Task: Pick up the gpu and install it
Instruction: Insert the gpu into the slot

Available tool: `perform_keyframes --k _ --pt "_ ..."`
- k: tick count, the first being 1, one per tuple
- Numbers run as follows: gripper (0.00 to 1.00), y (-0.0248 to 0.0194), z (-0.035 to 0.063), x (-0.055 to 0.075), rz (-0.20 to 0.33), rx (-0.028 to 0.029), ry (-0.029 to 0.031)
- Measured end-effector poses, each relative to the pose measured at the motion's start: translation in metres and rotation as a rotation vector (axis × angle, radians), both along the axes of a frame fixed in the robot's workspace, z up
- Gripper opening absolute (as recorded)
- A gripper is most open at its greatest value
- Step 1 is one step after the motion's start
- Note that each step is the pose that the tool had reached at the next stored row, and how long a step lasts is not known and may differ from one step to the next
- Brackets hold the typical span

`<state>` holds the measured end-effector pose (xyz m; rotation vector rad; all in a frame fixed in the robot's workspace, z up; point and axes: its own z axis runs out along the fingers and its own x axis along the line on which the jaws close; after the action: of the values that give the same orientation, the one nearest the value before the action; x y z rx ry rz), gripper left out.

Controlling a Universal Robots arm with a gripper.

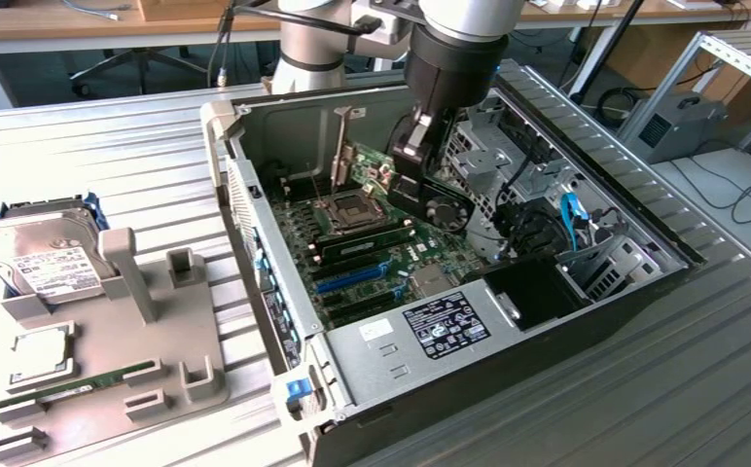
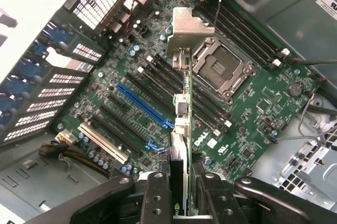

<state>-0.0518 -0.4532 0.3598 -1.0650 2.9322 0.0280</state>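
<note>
Hand (image 2: 182, 196) clamped on gpu (image 2: 180, 109), card held edge-on inside the open computer case (image 1: 236, 180), over motherboard (image 2: 253, 121) beside the blue slot (image 2: 141, 104).

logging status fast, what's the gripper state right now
gripper: closed on the gpu, a thin green card with black cooler and silver end bracket, held edge-on over the green motherboard

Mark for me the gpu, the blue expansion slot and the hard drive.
gpu (image 2: 181, 109): wrist view, on the card's thin edge facing the camera, about midway along.
blue expansion slot (image 2: 143, 105): wrist view, middle of the slot's length.
hard drive (image 1: 53, 270): exterior view, on its white label.
</note>
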Motion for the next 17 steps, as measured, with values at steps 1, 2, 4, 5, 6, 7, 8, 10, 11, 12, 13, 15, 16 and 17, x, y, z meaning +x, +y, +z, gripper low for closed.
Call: perform_keyframes --k 1,2,4,5,6,7,8,10,11,12,13,15,16,17 --pt "0.26 0.0 0.0 0.0 0.004 0.0 0.0" --pt "0.26 0.0 0.0 0.0 0.008 -0.0001 0.0" --pt "0.26 0.0 0.0 0.0 0.016 -0.0001 0.0" --pt "0.26 0.0 0.0 0.0 0.019 0.0 0.0" --pt "0.26 0.0 0.0 0.0 0.023 0.0 0.0" --pt "0.26 0.0 0.0 0.0 0.027 -0.0001 0.0" --pt "0.26 0.0 0.0 0.0 0.031 -0.0001 0.0001" --pt "0.26 0.0 0.0 0.0 0.039 -0.0001 0.0" --pt "0.26 0.0 0.0 0.0 0.042 0.0 0.0" --pt "0.26 0.0 0.0 0.0 0.046 0.0 0.0" --pt "0.26 0.0 0.0 0.0 0.05 -0.0001 0.0" --pt "0.26 0.0 0.0 0.0 0.059 0.0 0.0" --pt "0.26 0.0 0.0 0.0 0.063 0.0 0.0" --pt "0.26 0.0 0.0 0.0 0.068 0.0 0.0"
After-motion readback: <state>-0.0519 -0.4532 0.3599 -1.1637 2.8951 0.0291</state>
